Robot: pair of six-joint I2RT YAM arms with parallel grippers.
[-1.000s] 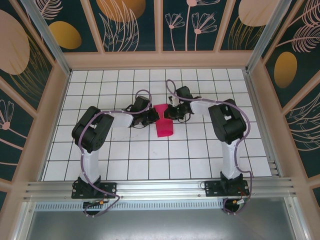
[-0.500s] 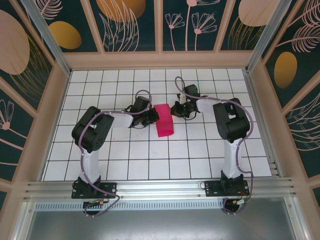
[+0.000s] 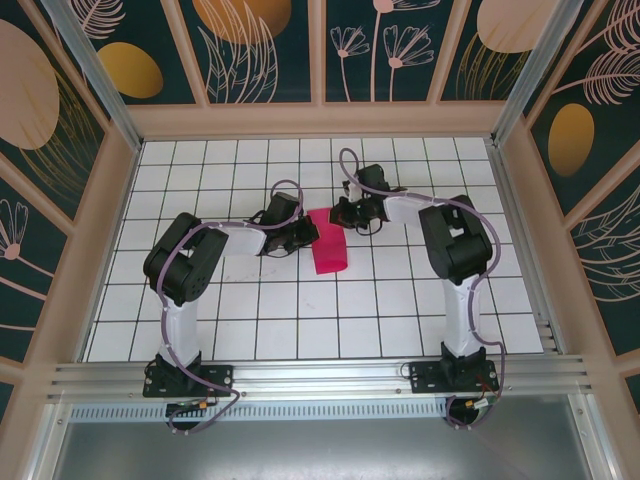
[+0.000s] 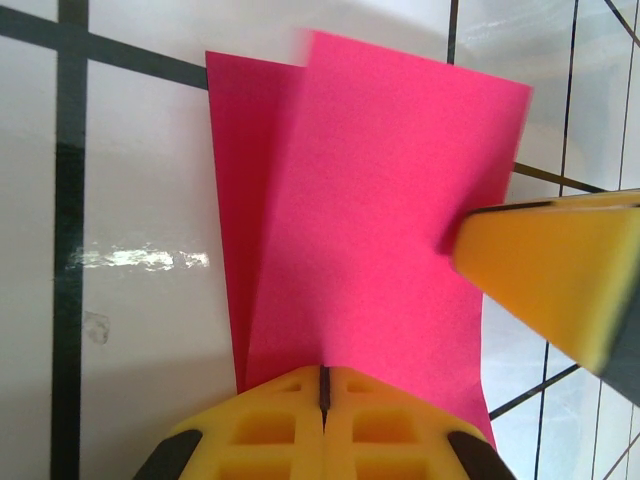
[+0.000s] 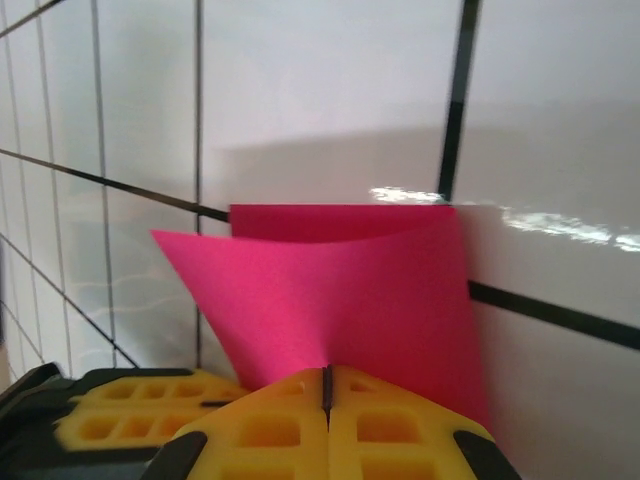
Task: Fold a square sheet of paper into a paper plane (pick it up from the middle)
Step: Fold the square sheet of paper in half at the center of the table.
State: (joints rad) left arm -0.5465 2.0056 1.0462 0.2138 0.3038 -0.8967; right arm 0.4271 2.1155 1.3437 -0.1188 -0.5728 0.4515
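The left gripper [image 4: 323, 374] at 9 o'clock pinches the sheet of paper; the right gripper [image 5: 326, 377] at 1 o'clock slides over it, closed

Folded magenta-pink paper sheet [image 3: 330, 255] mid-table, boxed in: left gripper [image 3: 312, 232] against its left edge, right gripper [image 3: 335, 215] at far corner, both reaching in from either side, blocking lateral entry. White gridded tabletop [image 3: 300, 320] bare on near and far rows. Wooden-framed patterned walls [image 3: 320, 120] bound three sides.
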